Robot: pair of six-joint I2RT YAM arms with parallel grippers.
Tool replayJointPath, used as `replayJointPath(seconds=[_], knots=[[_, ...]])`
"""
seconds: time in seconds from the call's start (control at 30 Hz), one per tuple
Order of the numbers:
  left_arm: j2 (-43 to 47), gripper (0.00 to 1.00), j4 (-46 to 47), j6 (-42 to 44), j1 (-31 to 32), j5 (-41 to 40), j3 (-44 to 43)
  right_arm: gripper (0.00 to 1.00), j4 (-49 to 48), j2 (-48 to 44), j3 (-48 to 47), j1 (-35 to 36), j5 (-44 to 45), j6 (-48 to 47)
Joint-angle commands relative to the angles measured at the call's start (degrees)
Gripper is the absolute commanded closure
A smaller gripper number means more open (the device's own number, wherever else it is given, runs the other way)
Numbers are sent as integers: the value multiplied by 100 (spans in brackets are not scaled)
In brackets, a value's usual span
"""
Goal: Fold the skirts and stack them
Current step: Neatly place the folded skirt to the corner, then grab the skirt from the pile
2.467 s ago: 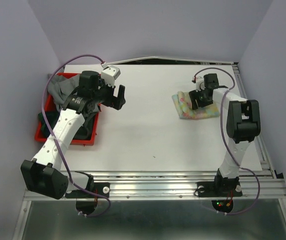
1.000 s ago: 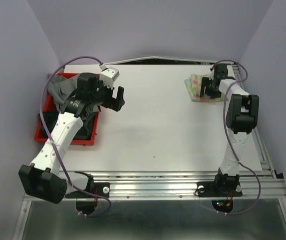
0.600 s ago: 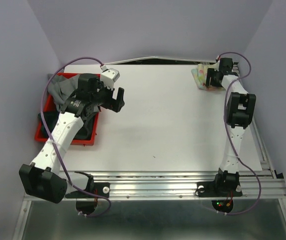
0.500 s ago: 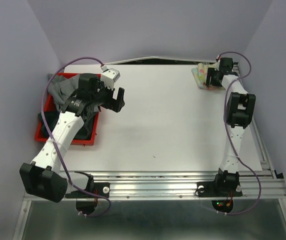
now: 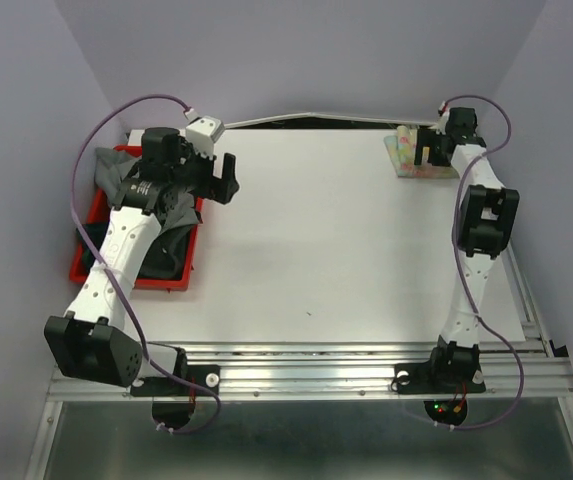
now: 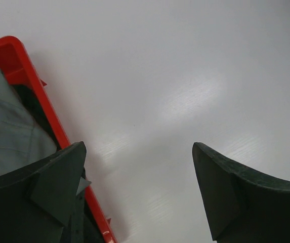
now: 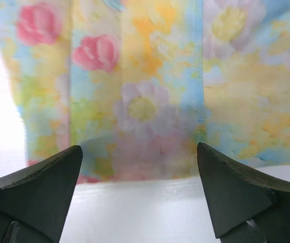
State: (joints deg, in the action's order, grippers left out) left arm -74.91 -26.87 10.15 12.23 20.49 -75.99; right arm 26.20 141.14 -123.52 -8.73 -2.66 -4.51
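Observation:
The folded pastel yellow-blue skirt with pink flowers [image 5: 407, 160] lies flat at the table's far right corner; it fills the top of the right wrist view [image 7: 145, 86]. My right gripper [image 5: 424, 150] hovers just over its near edge, open and empty [image 7: 139, 195]. A grey skirt [image 5: 116, 172] and a dark skirt [image 5: 166, 250] lie heaped in the red bin [image 5: 101, 277] at the left. My left gripper [image 5: 224, 180] is open and empty above the table just right of the bin's far corner [image 6: 139, 195]. The grey skirt [image 6: 8, 136] shows beside my left finger.
The red bin's rim [image 6: 33, 86] runs under my left finger. The metal rail [image 5: 346, 360] runs along the table's near edge. Purple cables loop over both arms. Walls stand close behind the far edge and on both sides.
The floral skirt has travelled with my right gripper from mid-right of the table to the far right corner. My left gripper has swung back and left toward the bin's far corner.

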Motion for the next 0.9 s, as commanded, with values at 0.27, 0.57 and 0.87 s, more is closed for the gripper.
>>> replayJointPath(seconds=[0.27, 0.57, 0.87], knots=[[-286, 1, -967, 484, -1556, 245, -1726, 0, 1212, -3521, 1891, -41, -1456, -700], [-603, 4, -1855, 1849, -2505, -230, -1639, 0, 1168, -5648, 4844, 12, -2449, -472], [-1139, 7, -2121, 2781, -2647, -308, -883, 0, 1195, -6247, 6093, 65, -2925, -445]])
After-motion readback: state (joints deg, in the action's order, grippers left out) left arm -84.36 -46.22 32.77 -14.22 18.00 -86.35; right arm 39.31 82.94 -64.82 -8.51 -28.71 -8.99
